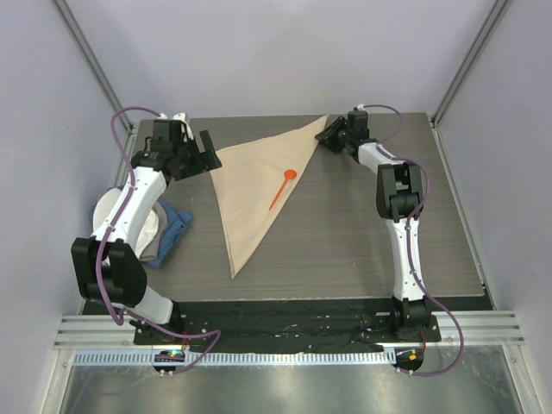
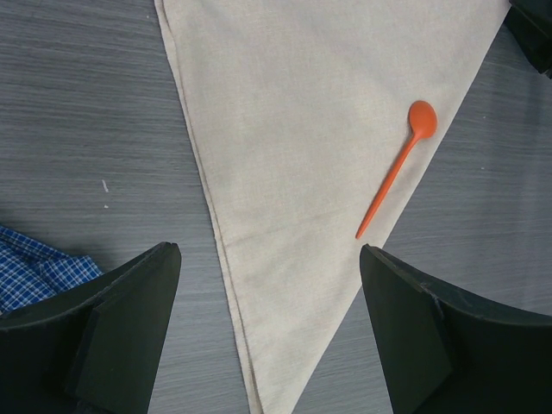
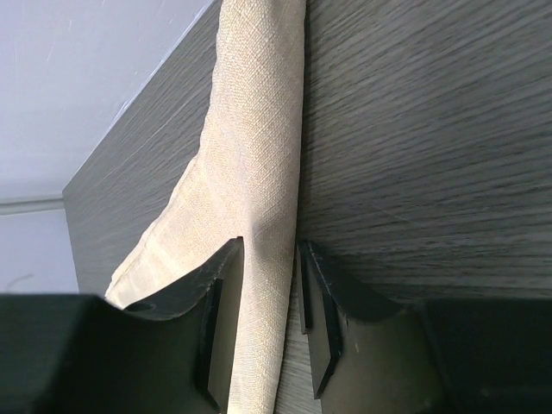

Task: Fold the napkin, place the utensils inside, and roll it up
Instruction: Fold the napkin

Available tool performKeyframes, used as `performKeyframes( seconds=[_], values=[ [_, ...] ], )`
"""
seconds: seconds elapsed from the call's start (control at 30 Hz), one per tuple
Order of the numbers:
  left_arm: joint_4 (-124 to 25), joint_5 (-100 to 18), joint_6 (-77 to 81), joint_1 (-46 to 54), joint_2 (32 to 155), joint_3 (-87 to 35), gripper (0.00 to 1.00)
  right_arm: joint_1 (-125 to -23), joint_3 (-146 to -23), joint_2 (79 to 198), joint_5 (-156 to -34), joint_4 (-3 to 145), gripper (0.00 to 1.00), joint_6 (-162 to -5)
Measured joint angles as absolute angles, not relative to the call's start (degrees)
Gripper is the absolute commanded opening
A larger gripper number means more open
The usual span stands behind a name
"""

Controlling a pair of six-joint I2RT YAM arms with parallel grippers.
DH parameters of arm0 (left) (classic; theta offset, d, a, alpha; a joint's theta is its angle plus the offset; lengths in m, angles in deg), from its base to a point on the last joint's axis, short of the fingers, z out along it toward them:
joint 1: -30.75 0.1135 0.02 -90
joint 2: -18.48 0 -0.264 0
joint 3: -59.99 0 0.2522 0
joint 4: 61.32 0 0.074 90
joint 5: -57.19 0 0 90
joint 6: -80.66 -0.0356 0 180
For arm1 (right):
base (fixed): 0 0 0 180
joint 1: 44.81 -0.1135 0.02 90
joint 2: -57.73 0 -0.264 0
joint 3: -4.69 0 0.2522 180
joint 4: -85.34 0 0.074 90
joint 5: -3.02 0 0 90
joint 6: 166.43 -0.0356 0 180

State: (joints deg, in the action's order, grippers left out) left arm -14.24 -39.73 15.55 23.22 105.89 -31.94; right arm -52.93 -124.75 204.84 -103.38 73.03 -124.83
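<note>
The beige napkin [image 1: 254, 185] lies flat on the table, folded into a long triangle with its tip toward the near edge. One orange spoon [image 1: 282, 188] rests on its right side, bowl end away from me; it also shows in the left wrist view [image 2: 397, 168]. No other utensil shows. My left gripper [image 1: 205, 153] is open wide and empty, hovering at the napkin's far left corner [image 2: 302, 129]. My right gripper [image 1: 328, 134] is at the far right corner. Its jaws stand narrowly apart around that raised, curled corner [image 3: 250, 172], with a small gap beside the right pad [image 3: 306, 293].
A blue checked cloth [image 1: 172, 231] lies at the table's left edge, partly under a white round object [image 1: 108, 216]; it also shows in the left wrist view [image 2: 34, 263]. The dark wood-grain table [image 1: 362, 224] ends close behind the right gripper. Frame posts stand at the far corners.
</note>
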Motion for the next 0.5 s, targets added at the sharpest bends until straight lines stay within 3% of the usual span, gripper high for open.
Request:
performKeyframes(
  seconds=[0.37, 0.5],
  values=[
    [-14.2, -39.8, 15.5, 23.2, 106.0, -31.9, 0.9, -53.0, -127.9, 206.5, -103.3, 71.4, 0.37, -124.8],
    [-14.2, -39.8, 15.5, 23.2, 106.0, -31.9, 0.9, -53.2, -129.6, 207.4, -103.1, 70.5, 0.28, -124.6]
  ],
)
